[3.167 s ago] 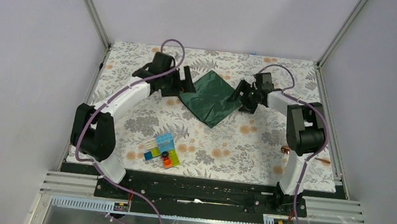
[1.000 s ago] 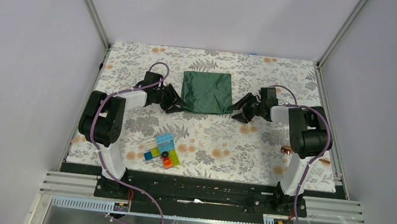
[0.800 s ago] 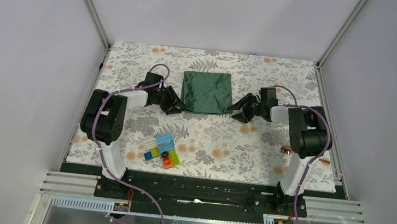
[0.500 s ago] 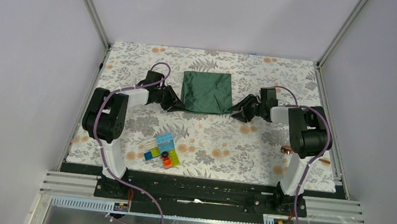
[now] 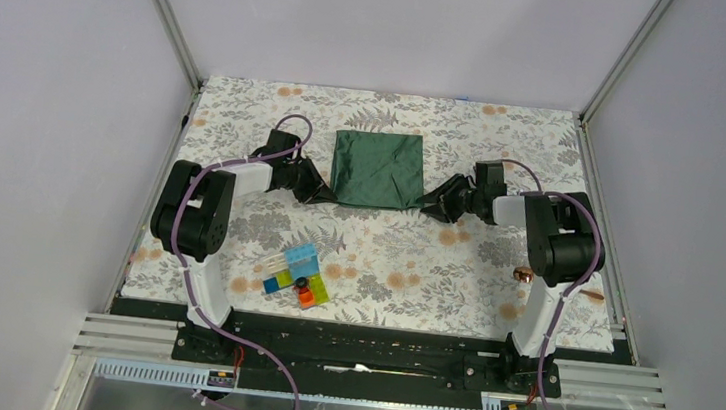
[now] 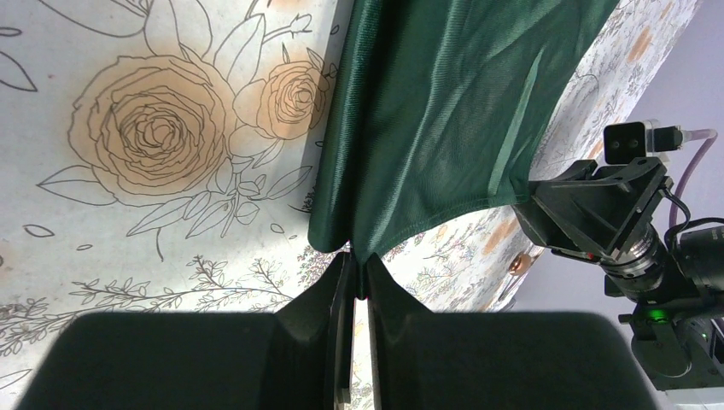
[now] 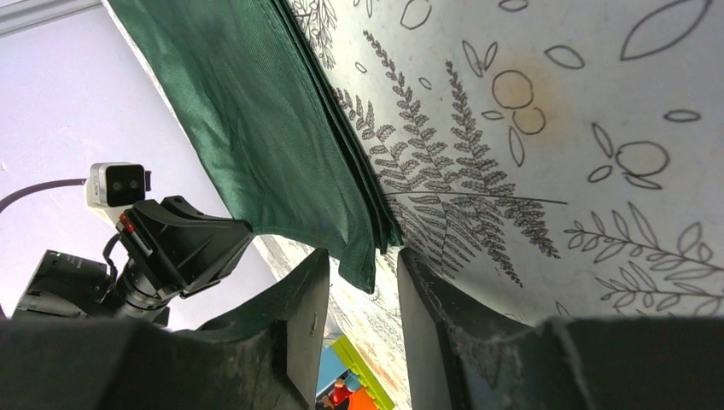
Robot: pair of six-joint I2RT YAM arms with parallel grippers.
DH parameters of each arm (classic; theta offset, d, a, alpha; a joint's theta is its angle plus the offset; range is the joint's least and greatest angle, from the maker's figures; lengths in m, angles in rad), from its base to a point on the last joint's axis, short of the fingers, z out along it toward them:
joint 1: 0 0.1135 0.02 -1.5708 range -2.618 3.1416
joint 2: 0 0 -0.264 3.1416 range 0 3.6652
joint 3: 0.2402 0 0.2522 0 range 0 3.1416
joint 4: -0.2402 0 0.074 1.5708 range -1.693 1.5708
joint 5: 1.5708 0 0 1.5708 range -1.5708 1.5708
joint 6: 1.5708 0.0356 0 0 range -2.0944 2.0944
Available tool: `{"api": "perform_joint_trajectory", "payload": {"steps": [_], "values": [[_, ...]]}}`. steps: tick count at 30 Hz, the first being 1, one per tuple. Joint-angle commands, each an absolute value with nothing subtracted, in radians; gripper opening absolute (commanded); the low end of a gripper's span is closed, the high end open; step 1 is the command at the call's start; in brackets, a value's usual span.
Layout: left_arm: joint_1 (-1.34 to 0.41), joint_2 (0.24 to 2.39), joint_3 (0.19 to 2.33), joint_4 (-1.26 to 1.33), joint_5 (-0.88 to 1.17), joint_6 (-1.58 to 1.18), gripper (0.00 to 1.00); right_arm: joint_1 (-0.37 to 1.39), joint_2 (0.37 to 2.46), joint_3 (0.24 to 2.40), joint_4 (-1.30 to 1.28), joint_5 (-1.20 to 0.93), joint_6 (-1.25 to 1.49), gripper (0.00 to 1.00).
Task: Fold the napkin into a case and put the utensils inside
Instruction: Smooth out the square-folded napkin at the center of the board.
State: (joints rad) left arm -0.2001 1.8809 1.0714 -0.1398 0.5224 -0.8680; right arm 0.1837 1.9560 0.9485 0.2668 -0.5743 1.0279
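The dark green napkin (image 5: 376, 169) lies flat on the floral cover as a folded, layered square. My left gripper (image 5: 325, 195) is at its near-left corner. In the left wrist view the gripper (image 6: 359, 266) is shut on that corner of the napkin (image 6: 444, 111). My right gripper (image 5: 427, 207) is at the near-right corner. Its jaws (image 7: 364, 275) stand apart, with the napkin's (image 7: 282, 128) corner hanging loose between them. A copper spoon bowl (image 5: 523, 275) shows by the right arm, which hides part of its handle. No silver utensil shows.
A cluster of colourful plastic blocks (image 5: 297, 275) sits near the front, left of centre, and also shows between the right jaws (image 7: 367, 384). Metal frame posts and grey walls close in the floral cover (image 5: 453, 274) on three sides.
Earlier the napkin sat turned like a diamond; now it lies square. Over the last second both grippers crept inward; the left shut on its corner and the right jaws narrowed.
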Motion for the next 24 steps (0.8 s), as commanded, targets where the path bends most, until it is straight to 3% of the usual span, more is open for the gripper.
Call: {"api": "perform_joint_trajectory", "payload": {"steps": [1,4,10,24], "values": [[-0.200,1.876,1.085,-0.120,0.513,-0.854,0.12,0.196,1.984,0.969,0.287,-0.570,1.044,0.39],[-0.195,1.876,1.079,-0.119,0.510,-0.852,0.08,0.198,1.987,0.966,0.289,-0.568,1.050,0.34],[-0.180,1.878,1.064,-0.108,0.520,-0.854,0.00,0.199,1.987,0.957,0.295,-0.568,1.056,0.34],[-0.175,1.886,1.046,-0.071,0.551,-0.869,0.00,0.224,2.000,0.955,0.323,-0.571,1.083,0.35]]}}
